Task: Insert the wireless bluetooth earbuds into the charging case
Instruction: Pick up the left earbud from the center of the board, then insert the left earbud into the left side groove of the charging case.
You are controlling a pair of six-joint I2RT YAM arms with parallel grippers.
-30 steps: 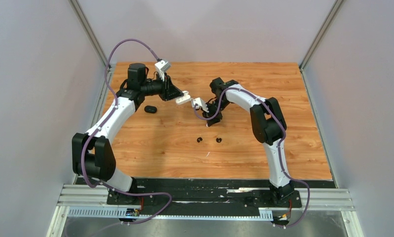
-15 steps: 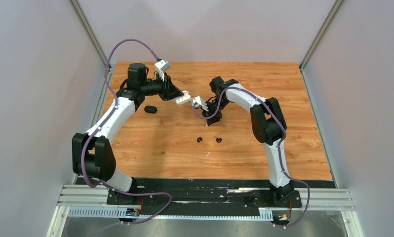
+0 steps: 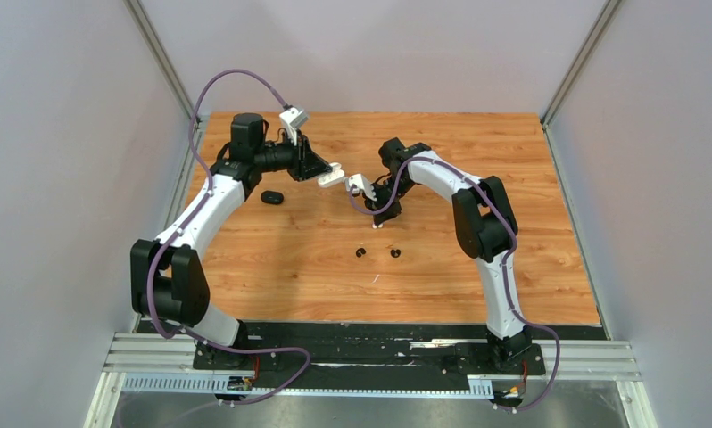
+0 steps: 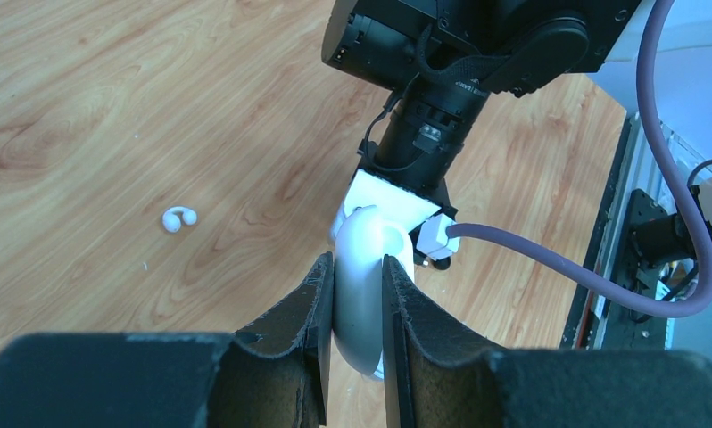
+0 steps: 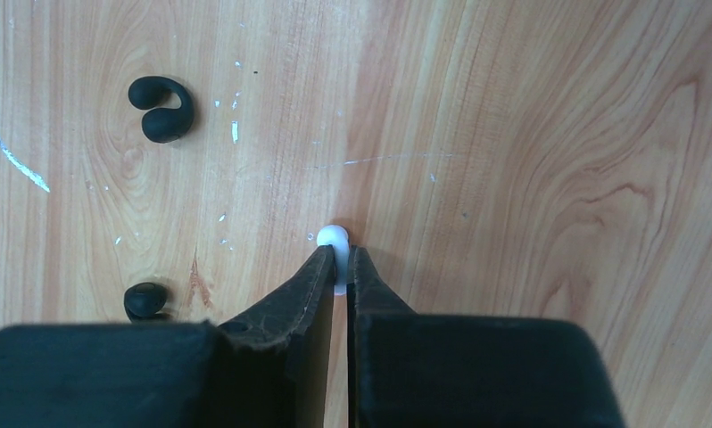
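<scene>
My left gripper (image 3: pixel 329 176) is shut on a white pebble-shaped charging case (image 4: pixel 363 299) and holds it above the table at the back; in the left wrist view the left gripper (image 4: pixel 357 265) clamps the case by its sides. My right gripper (image 3: pixel 379 220) points down at the table and is shut on a white earbud (image 5: pixel 333 238), which touches the wood between the fingertips of the right gripper (image 5: pixel 341 252). Another white earbud (image 4: pixel 179 217) lies on the table. Two black earbuds (image 3: pixel 360 253) (image 3: pixel 395 253) lie nearer the front, also in the right wrist view (image 5: pixel 162 108) (image 5: pixel 144 300).
A black charging case (image 3: pixel 271 197) lies shut on the table under my left forearm. The right wrist and its purple cable (image 4: pixel 549 263) hang just beyond the white case. Grey walls enclose the wooden table (image 3: pixel 513 267) on three sides.
Almost nothing. My right gripper has closed very slightly with the white earbud between its tips. The left arm holds the white case still.
</scene>
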